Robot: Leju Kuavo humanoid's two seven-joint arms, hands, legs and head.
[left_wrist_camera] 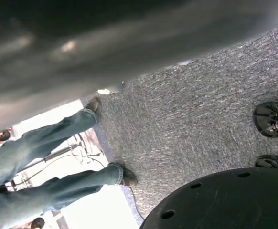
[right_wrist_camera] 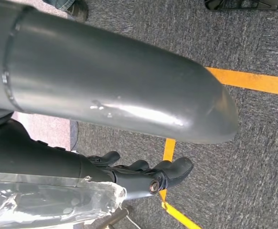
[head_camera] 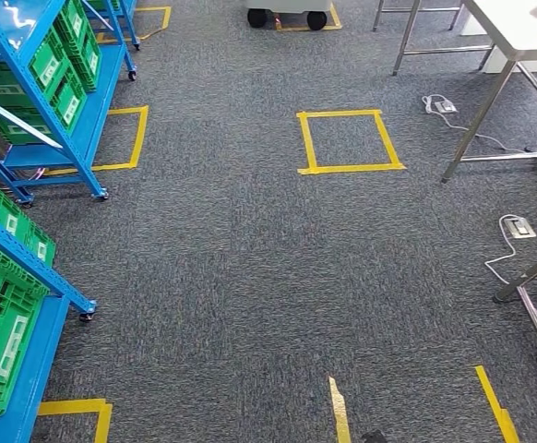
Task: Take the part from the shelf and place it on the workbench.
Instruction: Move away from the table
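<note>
Blue shelves (head_camera: 77, 138) holding green crates (head_camera: 56, 78) stand along the left of the head view, and I cannot pick out the part among them. The white workbench (head_camera: 523, 28) stands at the far right on metal legs. My right hand (right_wrist_camera: 144, 174) hangs over the carpet; its dark fingers (right_wrist_camera: 173, 169) are stretched out with nothing between them, under the thick grey thumb (right_wrist_camera: 112, 90). A crinkled shiny strip (right_wrist_camera: 51, 200) lies along the hand's base; what it is I cannot tell. My left hand (left_wrist_camera: 94, 43) is a dark blur close to the camera.
Yellow tape squares (head_camera: 349, 141) mark the grey carpet, one beside the shelf (head_camera: 130, 138). Cables and floor sockets (head_camera: 519, 227) lie near the bench legs. A wheeled cart (head_camera: 287, 14) stands at the far end. A person in jeans (left_wrist_camera: 58, 152) stands close by my left side.
</note>
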